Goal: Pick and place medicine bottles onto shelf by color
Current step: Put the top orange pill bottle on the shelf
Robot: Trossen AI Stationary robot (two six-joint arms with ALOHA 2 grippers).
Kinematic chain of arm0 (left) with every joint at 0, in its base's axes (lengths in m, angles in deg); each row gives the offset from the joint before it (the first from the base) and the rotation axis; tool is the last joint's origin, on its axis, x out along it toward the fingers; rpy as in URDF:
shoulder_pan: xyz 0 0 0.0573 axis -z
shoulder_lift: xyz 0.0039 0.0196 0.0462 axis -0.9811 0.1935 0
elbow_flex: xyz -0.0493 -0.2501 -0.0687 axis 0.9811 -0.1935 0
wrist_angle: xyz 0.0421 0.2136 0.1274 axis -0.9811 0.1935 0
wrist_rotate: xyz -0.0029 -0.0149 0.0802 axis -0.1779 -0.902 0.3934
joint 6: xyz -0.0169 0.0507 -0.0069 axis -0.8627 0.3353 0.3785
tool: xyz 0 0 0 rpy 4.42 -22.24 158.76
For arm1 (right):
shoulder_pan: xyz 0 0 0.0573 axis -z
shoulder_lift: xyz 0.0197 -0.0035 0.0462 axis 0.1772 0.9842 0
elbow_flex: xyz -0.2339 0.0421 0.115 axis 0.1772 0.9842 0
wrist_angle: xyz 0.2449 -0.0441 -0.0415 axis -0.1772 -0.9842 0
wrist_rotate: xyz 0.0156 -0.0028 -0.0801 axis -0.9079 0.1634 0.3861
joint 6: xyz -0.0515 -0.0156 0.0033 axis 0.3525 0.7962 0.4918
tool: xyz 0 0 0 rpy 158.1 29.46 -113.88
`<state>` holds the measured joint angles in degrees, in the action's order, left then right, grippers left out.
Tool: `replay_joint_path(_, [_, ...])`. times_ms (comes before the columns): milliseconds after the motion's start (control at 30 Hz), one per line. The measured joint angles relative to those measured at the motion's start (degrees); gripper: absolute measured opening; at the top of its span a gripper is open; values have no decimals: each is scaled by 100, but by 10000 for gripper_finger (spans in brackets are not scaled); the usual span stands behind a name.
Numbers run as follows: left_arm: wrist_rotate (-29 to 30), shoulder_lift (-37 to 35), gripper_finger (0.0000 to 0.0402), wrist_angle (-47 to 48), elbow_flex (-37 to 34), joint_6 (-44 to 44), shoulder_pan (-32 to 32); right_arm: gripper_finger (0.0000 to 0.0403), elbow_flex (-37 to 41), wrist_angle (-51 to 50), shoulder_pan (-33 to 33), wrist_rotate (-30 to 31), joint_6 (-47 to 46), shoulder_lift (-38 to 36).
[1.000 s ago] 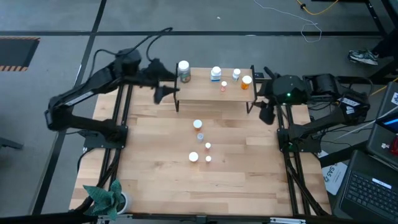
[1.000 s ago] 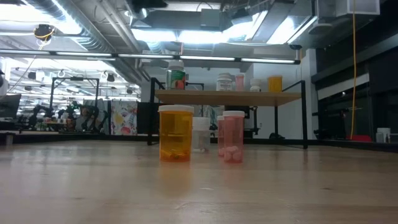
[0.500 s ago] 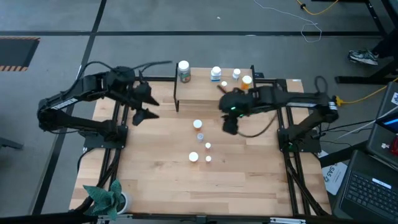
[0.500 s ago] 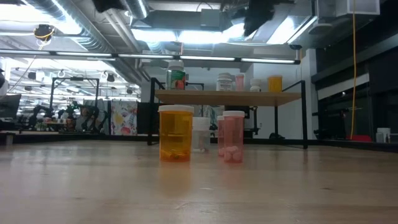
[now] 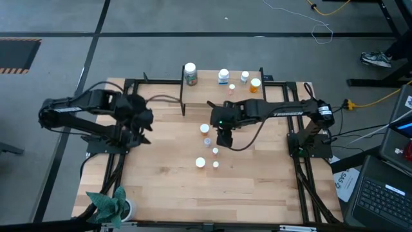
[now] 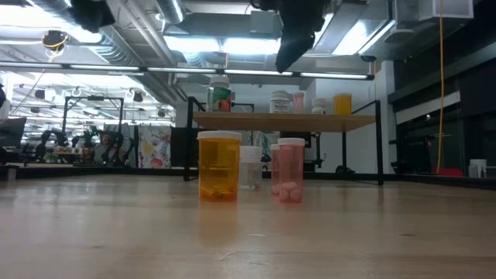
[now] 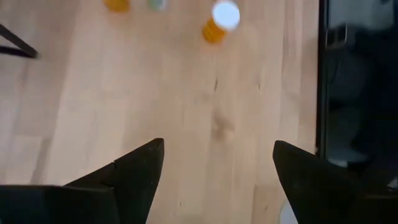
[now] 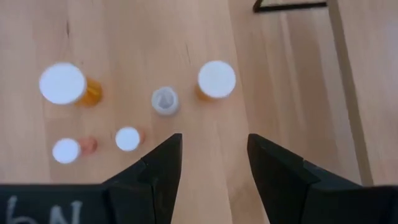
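Observation:
Several white-capped bottles stand upright on the table's middle: an orange one [image 5: 205,129], a clear one [image 5: 207,140], small pink ones [image 5: 215,151] and another orange one [image 5: 200,163]. My right gripper [image 8: 214,146] is open and empty, hovering above the table just right of this group, fingers pointing down; the high view also shows my right gripper [image 5: 223,136]. The shelf [image 5: 199,98] at the far edge carries a green bottle [image 5: 190,72], a white one [image 5: 223,76], a small one [image 5: 244,77] and an orange one [image 5: 255,84]. My left gripper [image 7: 217,149] is open and empty over the table's left part.
The shelf's black legs [image 5: 183,102] stand behind the loose bottles. A black frame runs along the table's left and right edges [image 5: 126,161]. A green plant-like thing [image 5: 106,203] sits at the near left corner. Bare wood lies in front of the bottles [image 5: 212,193].
My right gripper has swung from the table's far right corner toward the middle and now hangs beside the loose bottles. My left gripper has drawn back from the shelf's left end toward the table's left and near side. No bottle has moved.

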<state>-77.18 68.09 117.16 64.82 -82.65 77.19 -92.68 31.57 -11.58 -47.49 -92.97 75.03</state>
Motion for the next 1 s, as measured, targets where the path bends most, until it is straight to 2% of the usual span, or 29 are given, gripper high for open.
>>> replay_joint_path(167, [287,-198,269,-29,-471,-201,361,185,-11,258,1,-5,-141,-35])
replay_joint_path(367, [906,-289,212,-345,-1000,-473,568,185,-11,453,3,-5,-114,-13])
replay_joint_path(733, [948,-279,91,-374,-1474,-1229,901,185,-13,675,3,-3,-112,-13])
replay_joint_path(933, [973,-282,76,-83,-1474,-2353,942,185,-13,733,3,-1,-98,-13])
replay_joint_path(1000, [1490,-282,77,-216,-1474,-2446,1041,185,-15,745,3,8,-90,-13])
